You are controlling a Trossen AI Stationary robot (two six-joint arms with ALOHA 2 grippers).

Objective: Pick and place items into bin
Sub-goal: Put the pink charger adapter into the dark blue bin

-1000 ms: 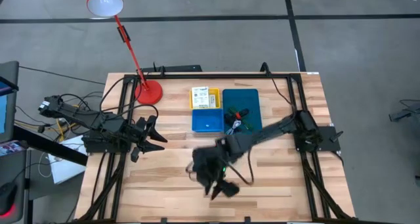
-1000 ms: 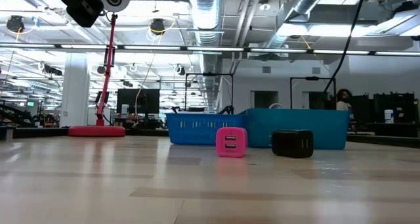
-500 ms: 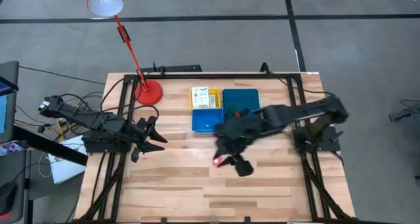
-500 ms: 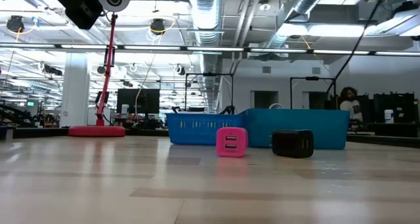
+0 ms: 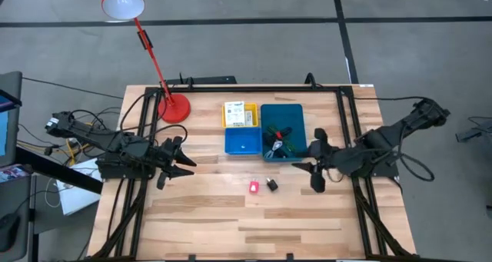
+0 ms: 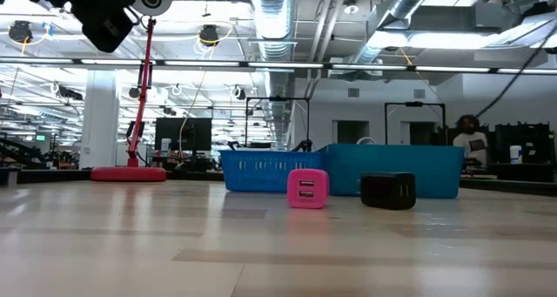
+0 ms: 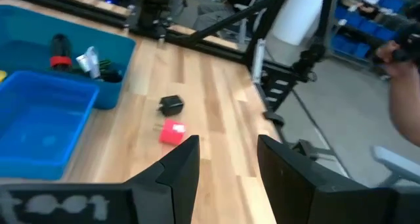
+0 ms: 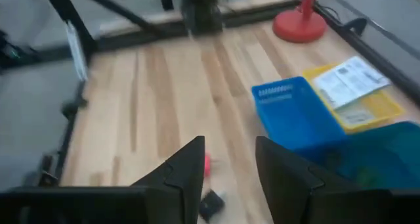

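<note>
A pink cube-shaped piece (image 5: 254, 187) and a small black block (image 5: 271, 184) rest on the table just near of the bin; the low view shows the pink piece (image 6: 306, 188) and the black block (image 6: 388, 191) side by side. The bin joins a teal compartment (image 5: 288, 114), a yellow one (image 5: 230, 122) and a blue one (image 5: 244, 142). The white labelled box (image 5: 241, 114) lies in the yellow one. A green cord and red-and-black clips (image 5: 277, 139) lie in the teal one. My right gripper (image 5: 311, 164) hovers open to the right of the bin. My left gripper (image 5: 188, 158) waits open at the table's left.
The red desk lamp's base (image 5: 174, 107) stands at the far left of the bin, its arm reaching beyond the table. Black frame rails (image 5: 342, 124) run along the table's sides. Bare wood spreads across the near half. A person (image 6: 471, 142) shows in the room behind.
My right arm has pulled back from above the near middle of the table, passing over the pink and black pieces, toward the table's right edge. The pink piece and the black block have stayed in place on the table.
</note>
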